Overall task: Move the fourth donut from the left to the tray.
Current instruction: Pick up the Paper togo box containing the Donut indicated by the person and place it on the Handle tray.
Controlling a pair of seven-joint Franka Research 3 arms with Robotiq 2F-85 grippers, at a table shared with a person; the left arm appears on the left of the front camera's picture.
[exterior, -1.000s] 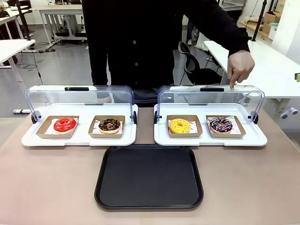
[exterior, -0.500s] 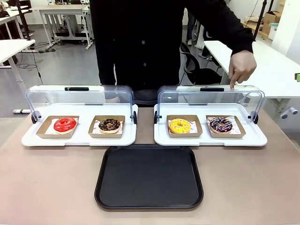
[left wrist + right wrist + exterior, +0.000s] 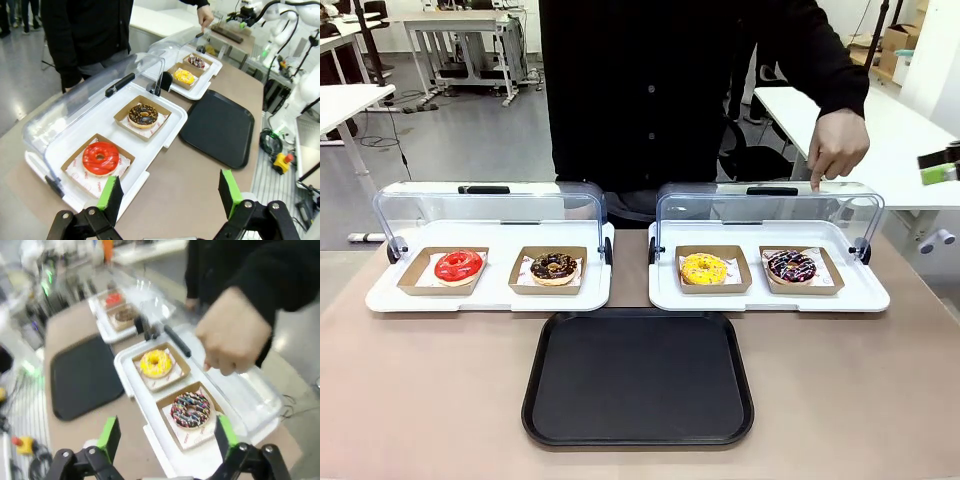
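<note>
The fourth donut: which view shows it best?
The right wrist view: the fourth donut is nearest and largest, though slightly blurred. The front view shows it small but sharp; the left wrist view, tiny and far.

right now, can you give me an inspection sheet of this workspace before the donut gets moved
surface: brown table, two white display trays side by side, clear lids tipped back
job's things: fourth donut, chocolate with pink and white drizzle, in its cardboard tray at the far right; black tray bare, nearer the robot
clutter: nothing seen
hands: robot's left hand open, empty; robot's right hand open, empty, facing the fourth donut
cables: black cables off the table's edge by a yellow box
surroundings: person at the far side, person's hand pointing a finger down at the right lid; white desks behind
</note>
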